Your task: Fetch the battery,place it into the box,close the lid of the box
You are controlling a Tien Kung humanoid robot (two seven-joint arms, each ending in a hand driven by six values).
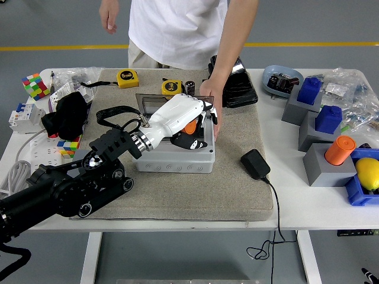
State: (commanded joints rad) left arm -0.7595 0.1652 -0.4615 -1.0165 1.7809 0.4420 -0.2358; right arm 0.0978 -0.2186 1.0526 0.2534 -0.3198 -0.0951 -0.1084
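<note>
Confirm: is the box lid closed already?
No. The lid stands open behind the box, while the left hand holds the orange battery over its open interior.

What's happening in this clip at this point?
The robot's left hand, white with black fingers, is over the open grey box on the beige mat, holding an orange battery just above or inside it. A person at the far side steadies the box's right edge with one hand. The clear lid is up, so closing it is not yet done. The right arm is out of view.
</note>
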